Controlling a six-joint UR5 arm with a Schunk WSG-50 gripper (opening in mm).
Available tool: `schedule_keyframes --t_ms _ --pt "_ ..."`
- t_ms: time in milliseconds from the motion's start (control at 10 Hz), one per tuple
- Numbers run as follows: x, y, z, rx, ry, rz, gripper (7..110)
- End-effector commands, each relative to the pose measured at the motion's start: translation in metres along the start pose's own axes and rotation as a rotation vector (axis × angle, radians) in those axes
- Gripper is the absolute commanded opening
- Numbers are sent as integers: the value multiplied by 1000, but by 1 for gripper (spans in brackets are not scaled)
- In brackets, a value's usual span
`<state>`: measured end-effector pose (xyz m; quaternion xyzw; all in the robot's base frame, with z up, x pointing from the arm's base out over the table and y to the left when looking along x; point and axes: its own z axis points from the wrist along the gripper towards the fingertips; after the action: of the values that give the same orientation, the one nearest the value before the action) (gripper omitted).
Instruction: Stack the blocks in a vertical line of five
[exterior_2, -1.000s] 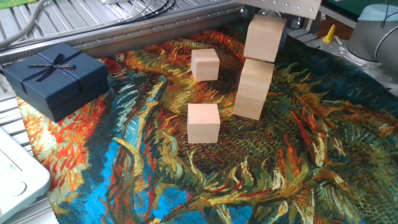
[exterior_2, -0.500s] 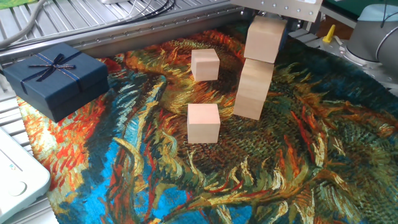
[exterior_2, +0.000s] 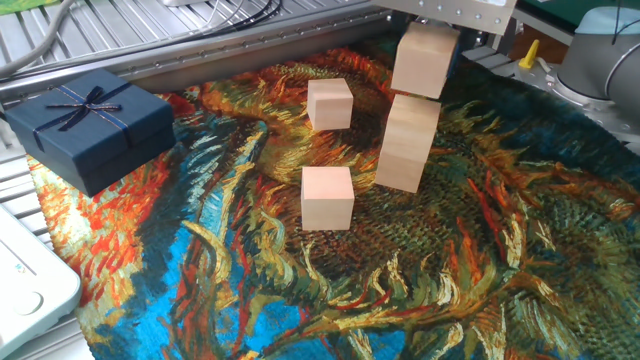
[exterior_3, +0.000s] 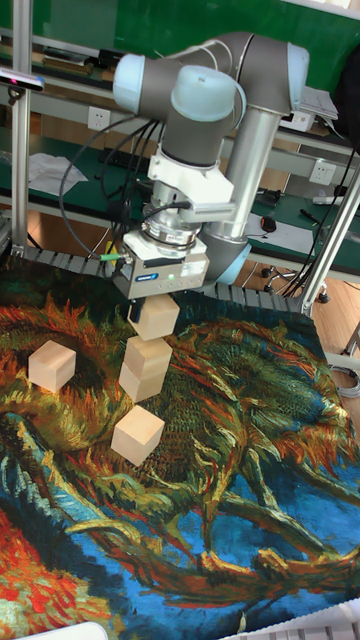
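Nothing had visibly moved across the last second: the gripper (exterior_3: 156, 303) stayed over the stack with a block clamped between its fingers, and every cube kept its place.

Largest in view was the painted cloth (exterior_2: 480, 260), swirled in orange, blue and green, which covered nearly the whole table and ran out of frame at the right and bottom. Its far edge met a metal rail, and its left edge ran under the dark navy gift box (exterior_2: 90, 122), whose near corner overlapped the cloth. A white device (exterior_2: 30, 285) sat at the lower left corner, off the cloth.

The UR5 arm (exterior_3: 205, 110) reached down from the back of the table in the tall fixed view. Its gripper held the top block (exterior_2: 424, 60) — tilted a little against the two-block stack (exterior_2: 407, 142) directly below. From either view I could not tell whether the held block touched the stack or hung just above it.

Two blocks lay loose: the far loose block (exterior_2: 329, 103) to the left of the stack and nearer the rail, and the near loose block (exterior_2: 327, 197) in front of it, close to the stack's foot. Open cloth lay to the right of the stack and across the whole front — well apart from any block.
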<state>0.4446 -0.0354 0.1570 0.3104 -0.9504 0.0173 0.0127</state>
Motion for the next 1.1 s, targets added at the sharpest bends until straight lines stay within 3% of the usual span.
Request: schedule_keyframes --t_ms 0,200,500,800,1000 --pt "-18 -1 -2 -11 -21 -136 22" --pt "-26 2 5 -28 -38 -189 22" --pt "-22 4 9 -42 -47 -264 22" --pt "-14 -4 18 -9 -33 -247 22" --pt "-9 0 26 -12 -20 -179 22"
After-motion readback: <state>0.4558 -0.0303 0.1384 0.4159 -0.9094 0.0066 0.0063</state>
